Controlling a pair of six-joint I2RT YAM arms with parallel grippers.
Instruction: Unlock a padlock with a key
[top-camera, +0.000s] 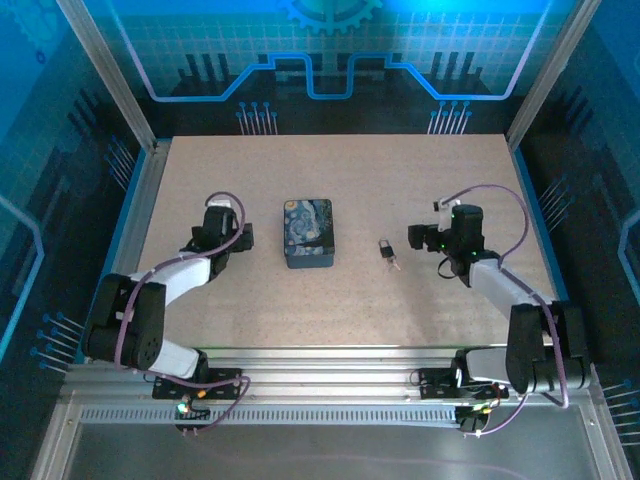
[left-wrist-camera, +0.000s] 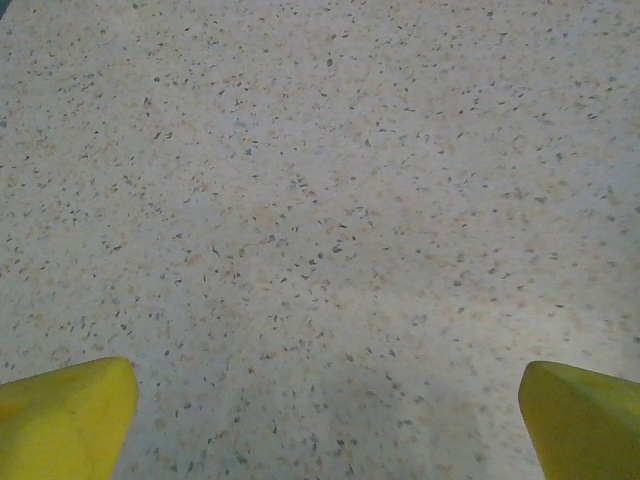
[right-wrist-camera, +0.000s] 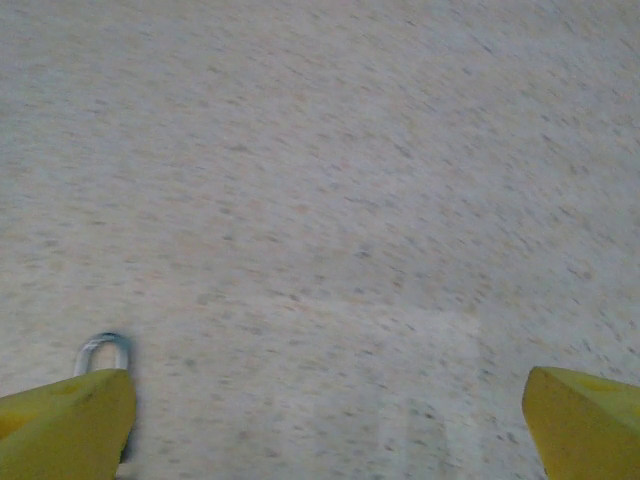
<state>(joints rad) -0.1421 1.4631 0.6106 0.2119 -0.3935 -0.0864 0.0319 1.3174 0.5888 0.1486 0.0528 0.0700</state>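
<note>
The padlock (top-camera: 386, 249) is a tiny dark lock lying on the speckled table between the two arms. A pale bit shows at its near end, and I cannot make out a separate key. My right gripper (top-camera: 441, 234) hovers just right of it, open. In the right wrist view, which is blurred, the silver shackle (right-wrist-camera: 103, 350) peeks out beside the left yellow finger (right-wrist-camera: 65, 425); nothing lies in the right gripper (right-wrist-camera: 330, 395). My left gripper (top-camera: 225, 212) stands open left of the box, and bare table lies inside the left gripper (left-wrist-camera: 328, 390).
A dark rectangular box (top-camera: 308, 232) with a blue-and-yellow swirl picture lies mid-table, between the left gripper and the padlock. The speckled tabletop (top-camera: 330, 170) is walled by metal frame rails at left, right and front.
</note>
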